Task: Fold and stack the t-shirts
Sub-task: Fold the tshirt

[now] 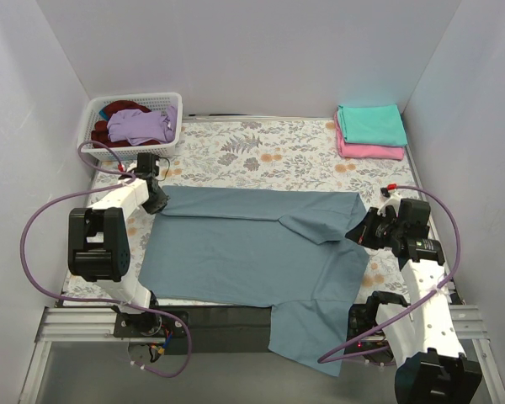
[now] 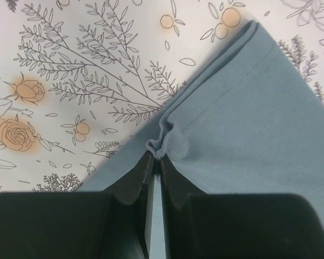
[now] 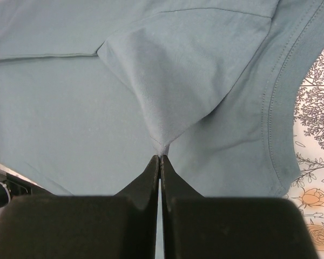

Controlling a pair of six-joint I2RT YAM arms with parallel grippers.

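Left gripper (image 2: 155, 162) clamped on a puckered edge of the large slate blue-grey cotton t-shirt (image 1: 244, 252); right gripper (image 3: 160, 162) pinched tight on a raised fold of the same cloth (beside a curved stitched hem). Shirt lies spread on the floral-print table (image 1: 261, 151), one part hanging over the near edge. Folded teal t-shirt (image 1: 370, 124) sits atop folded pink t-shirt (image 1: 366, 151) at the far right corner.

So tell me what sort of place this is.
Probably a robot lab test cell: plain white panels box in a floral-clothed table, and the left arm and right arm are bolted to an aluminium rail.
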